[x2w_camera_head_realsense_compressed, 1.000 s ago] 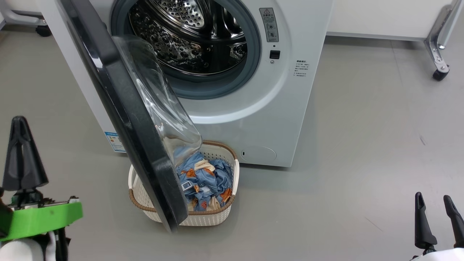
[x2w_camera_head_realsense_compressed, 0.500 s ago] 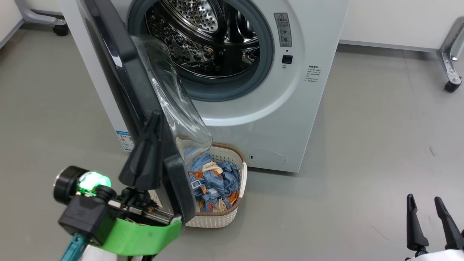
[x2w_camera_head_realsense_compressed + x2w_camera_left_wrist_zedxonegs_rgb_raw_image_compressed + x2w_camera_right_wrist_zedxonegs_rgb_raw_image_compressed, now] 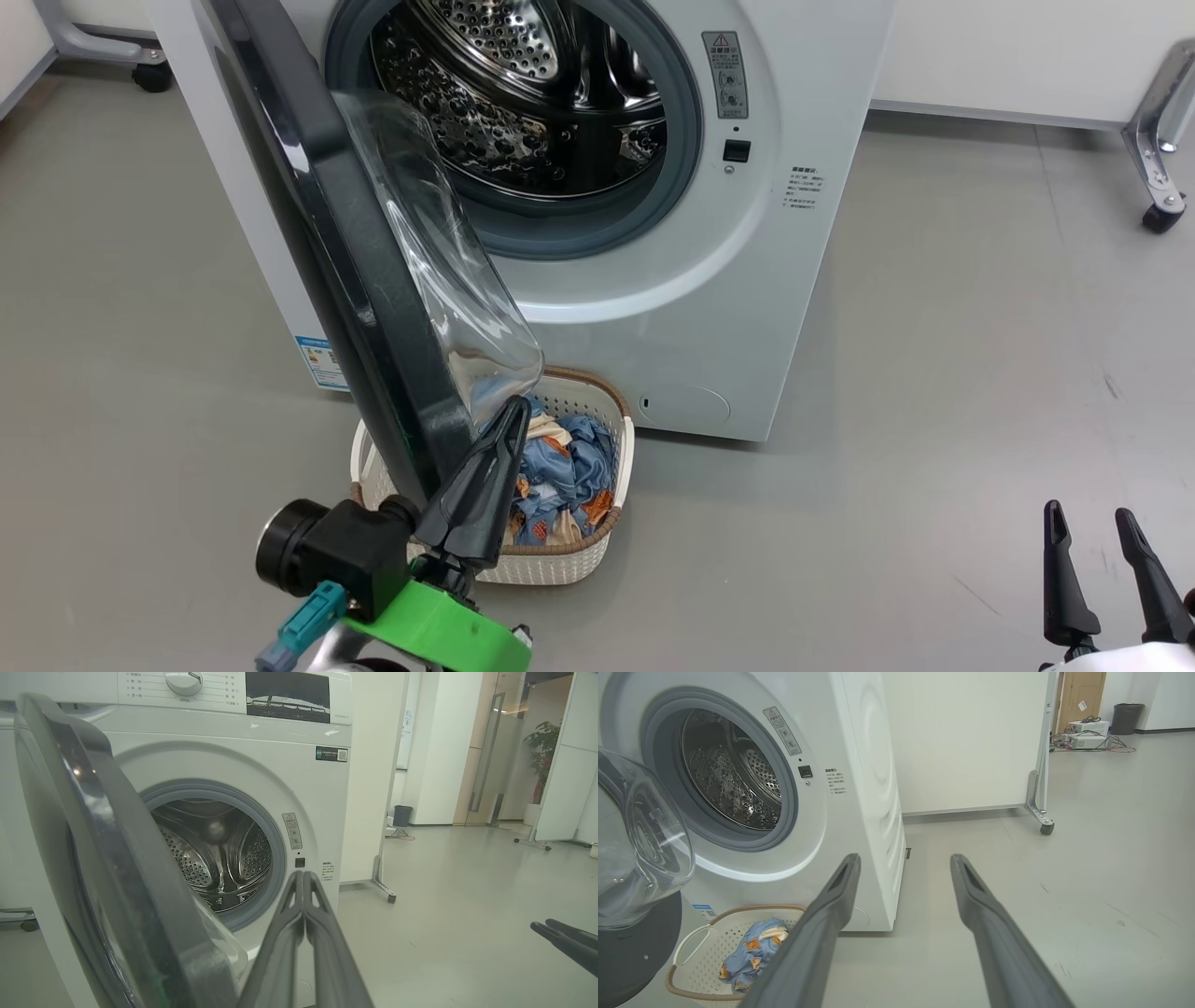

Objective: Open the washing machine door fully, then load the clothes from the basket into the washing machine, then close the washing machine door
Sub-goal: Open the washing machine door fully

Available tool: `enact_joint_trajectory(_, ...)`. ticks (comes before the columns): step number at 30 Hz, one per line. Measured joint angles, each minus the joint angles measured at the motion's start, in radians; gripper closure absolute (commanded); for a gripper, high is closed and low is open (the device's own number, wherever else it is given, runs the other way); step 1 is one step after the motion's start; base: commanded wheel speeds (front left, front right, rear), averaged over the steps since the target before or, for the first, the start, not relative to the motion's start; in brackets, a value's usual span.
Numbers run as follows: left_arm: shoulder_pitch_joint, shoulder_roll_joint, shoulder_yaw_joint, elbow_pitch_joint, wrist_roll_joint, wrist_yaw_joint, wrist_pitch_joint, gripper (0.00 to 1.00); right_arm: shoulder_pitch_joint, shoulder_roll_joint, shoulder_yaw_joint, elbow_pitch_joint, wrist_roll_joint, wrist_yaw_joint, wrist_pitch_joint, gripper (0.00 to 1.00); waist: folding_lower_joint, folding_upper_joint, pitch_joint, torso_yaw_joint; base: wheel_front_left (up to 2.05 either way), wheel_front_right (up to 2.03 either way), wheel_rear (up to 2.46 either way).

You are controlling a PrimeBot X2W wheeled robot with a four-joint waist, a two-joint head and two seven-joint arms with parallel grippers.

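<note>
down low, left gripper [image 3: 516, 411] with fingers pressed together, empty, tip just beside the inner lower rim of the washing machine door [image 3: 364, 280], contact unclear. right gripper [image 3: 1088, 513] spread apart, empty, above the floor [image 3: 887, 523]. door half open, overhanging the basket [image 3: 551, 565] of clothes [image 3: 569, 457] at the washing machine [image 3: 747, 308] foot.

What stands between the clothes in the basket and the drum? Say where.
The washing machine door, half open, juts out over the basket, its glass bowl above the clothes. The shut left gripper sits beside its lower edge. The drum mouth is unobstructed.
</note>
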Motion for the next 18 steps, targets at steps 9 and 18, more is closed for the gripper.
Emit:
enact_joint_trajectory(9,0.019,0.000,-0.017,0.043,-0.042,0.011,0.036,1.00,0.000,0.000,0.001,0.000,0.000,0.000,0.000,0.00,0.0000,0.0000,0.010,-0.013,0.00,0.00,0.00)
enact_joint_trajectory(18,0.019,-0.001,-0.012,0.078,-0.053,0.043,0.053,1.00,0.000,0.001,0.007,-0.001,0.000,0.000,0.000,0.00,0.0000,0.0000,0.025,-0.033,0.00,0.00,0.00)
